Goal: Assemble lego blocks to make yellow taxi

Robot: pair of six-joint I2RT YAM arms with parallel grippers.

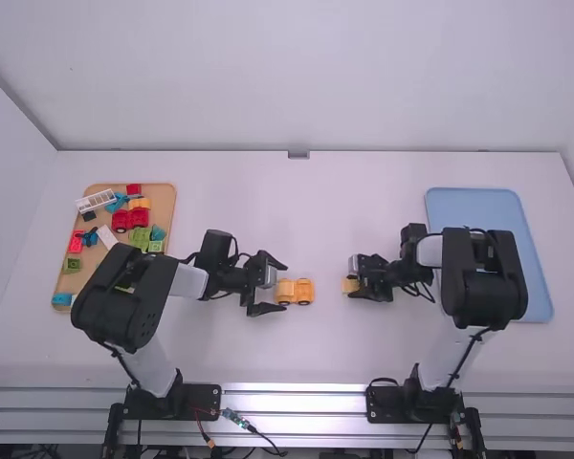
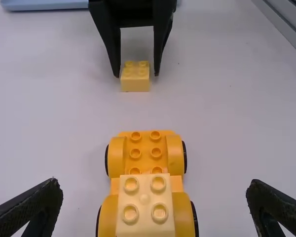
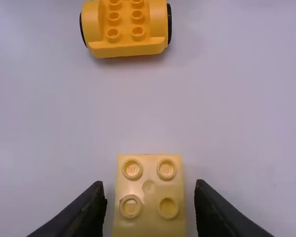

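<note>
Wide apart, my left gripper (image 1: 275,285) stands open around the near end of the orange wheeled base (image 1: 304,291); in the left wrist view the left gripper (image 2: 155,210) has a gap on each side of the wheeled base (image 2: 145,158). A pale yellow block (image 2: 144,207) sits on that base's rear part. My right gripper (image 1: 352,285) is around a loose yellow block (image 1: 348,285) on the table. In the right wrist view the right gripper (image 3: 152,200) has its fingers either side of the loose yellow block (image 3: 149,197), with narrow gaps. Studs face up.
At the left, an orange-brown tray (image 1: 163,194) holds several coloured pieces, partly under the left arm. A blue tray (image 1: 474,206) lies at the right, partly beneath the right arm. Bare white table (image 1: 316,210) stretches beyond both grippers.
</note>
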